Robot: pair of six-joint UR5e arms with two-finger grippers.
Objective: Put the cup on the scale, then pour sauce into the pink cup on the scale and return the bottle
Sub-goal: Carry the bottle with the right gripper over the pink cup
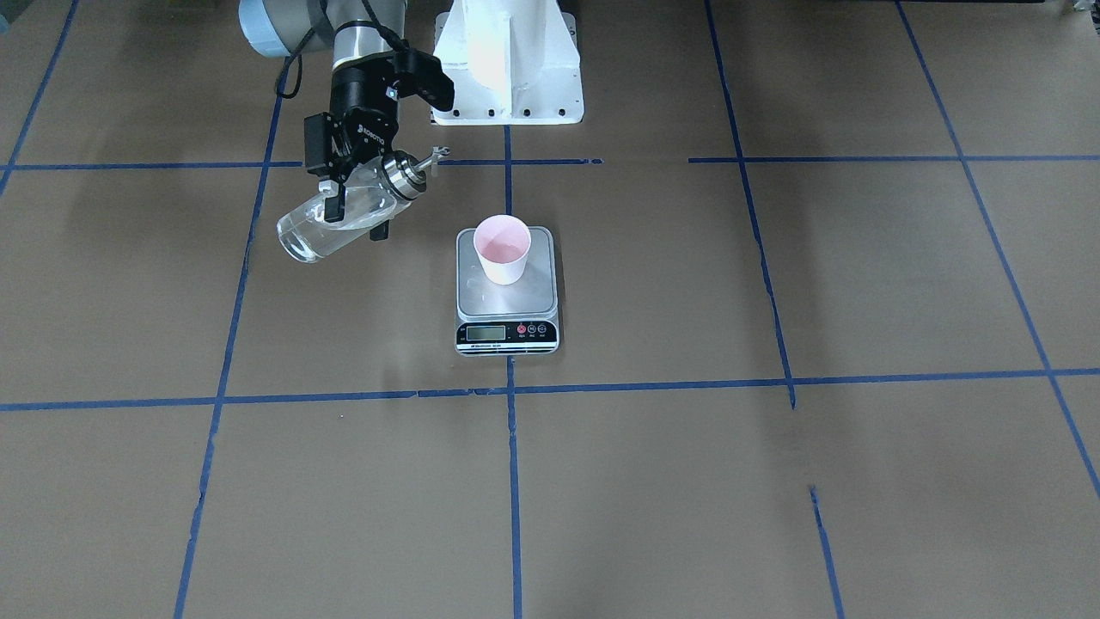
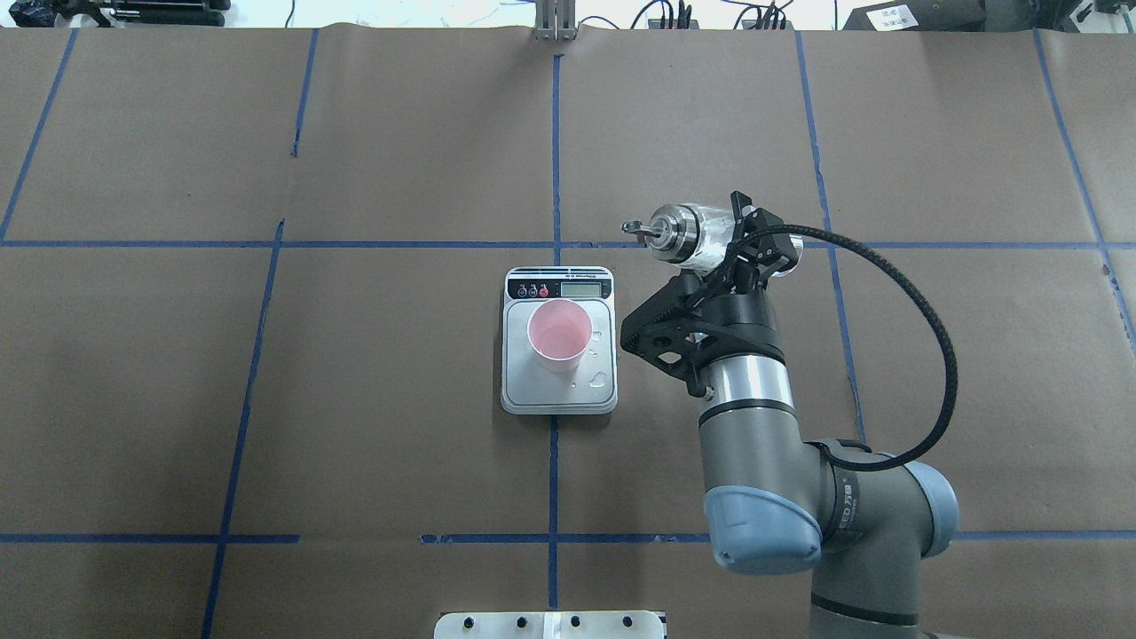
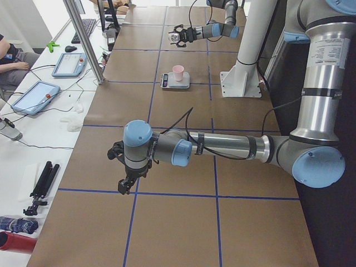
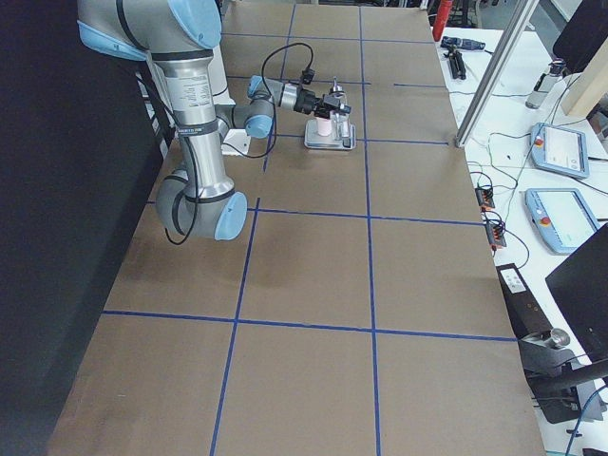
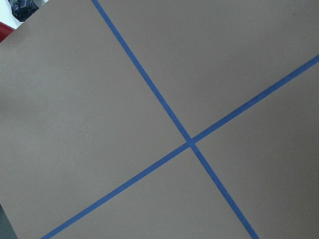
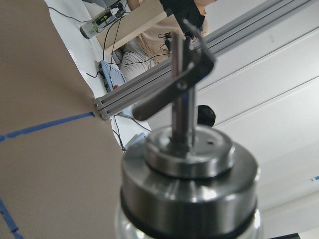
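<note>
Right gripper (image 1: 354, 217) pinches the clear glass bottle (image 1: 301, 239) around its body, holding it tipped nearly on its side above the table (image 1: 773, 481), its metal spout (image 1: 434, 156) aimed toward the scale's side. The pink cup (image 1: 503, 249) stands upright on the scale (image 1: 507, 299), apart from the bottle. Far off, the left gripper (image 3: 127, 183) hangs over brown paper; its fingers are spread wide.
</note>
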